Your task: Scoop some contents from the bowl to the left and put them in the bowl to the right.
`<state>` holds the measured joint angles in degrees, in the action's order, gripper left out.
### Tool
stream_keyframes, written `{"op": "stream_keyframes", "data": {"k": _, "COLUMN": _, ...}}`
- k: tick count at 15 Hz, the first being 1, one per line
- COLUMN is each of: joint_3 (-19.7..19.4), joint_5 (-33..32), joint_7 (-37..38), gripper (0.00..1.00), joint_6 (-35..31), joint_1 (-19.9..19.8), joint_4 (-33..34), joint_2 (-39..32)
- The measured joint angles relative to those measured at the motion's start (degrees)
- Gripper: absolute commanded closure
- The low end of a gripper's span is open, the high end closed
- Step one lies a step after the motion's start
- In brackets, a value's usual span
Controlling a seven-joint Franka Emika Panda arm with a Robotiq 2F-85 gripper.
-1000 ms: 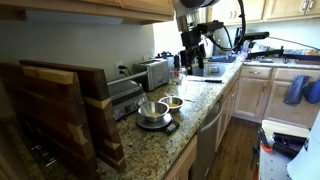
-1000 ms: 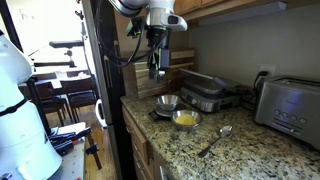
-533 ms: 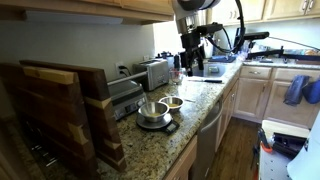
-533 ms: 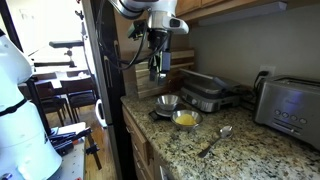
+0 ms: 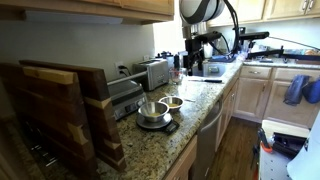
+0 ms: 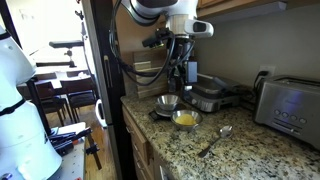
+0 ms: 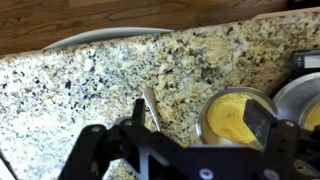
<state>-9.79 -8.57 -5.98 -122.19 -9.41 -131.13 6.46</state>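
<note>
Shifted sideways since a second ago, the end effector [image 6: 179,78] hangs well above the tabletop [image 6: 250,150], its fingers spread with nothing between them. Well below it, the bowl to the left [image 6: 166,102] stands just beside the bowl to the right [image 6: 186,119], which holds something yellow. In the wrist view a spoon [image 7: 150,108] lies between the fingers.

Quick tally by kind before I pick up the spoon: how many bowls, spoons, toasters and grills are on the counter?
Bowls: 2 (yellow-filled bowl, steel bowl)
Spoons: 1 (spoon)
Toasters: 1 (toaster)
Grills: 1 (grill)
Total: 5
</note>
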Motion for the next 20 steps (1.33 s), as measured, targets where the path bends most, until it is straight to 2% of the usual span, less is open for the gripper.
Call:
{"op": "stream_keyframes", "data": {"k": 3, "joint_3": -1.7, "joint_5": 1.2, "joint_7": -5.9, "gripper": 0.00, "joint_6": -3.1, "joint_1": -1.0, "joint_4": 2.9, "joint_2": -5.6}}
{"op": "stream_keyframes", "data": {"k": 7, "joint_3": -2.1, "joint_5": 3.1, "joint_7": -11.9, "gripper": 0.00, "joint_6": -4.4, "joint_1": -2.3, "joint_4": 8.3, "joint_2": -13.5}}
{"op": "stream_keyframes", "data": {"k": 10, "joint_3": -2.1, "joint_5": 3.1, "joint_7": -12.2, "gripper": 0.00, "joint_6": -4.4, "joint_1": -2.4, "joint_4": 10.5, "joint_2": -16.2}}
{"op": "stream_keyframes", "data": {"k": 15, "joint_3": -2.1, "joint_5": 3.1, "joint_7": -12.3, "gripper": 0.00, "joint_6": -4.7, "joint_1": -2.4, "joint_4": 10.7, "joint_2": -16.6}}
{"op": "stream_keyframes", "data": {"k": 20, "joint_3": -2.1, "joint_5": 3.9, "joint_7": -13.6, "gripper": 0.00, "joint_6": -13.2, "joint_1": -3.7, "joint_4": 11.5, "joint_2": -21.4}}
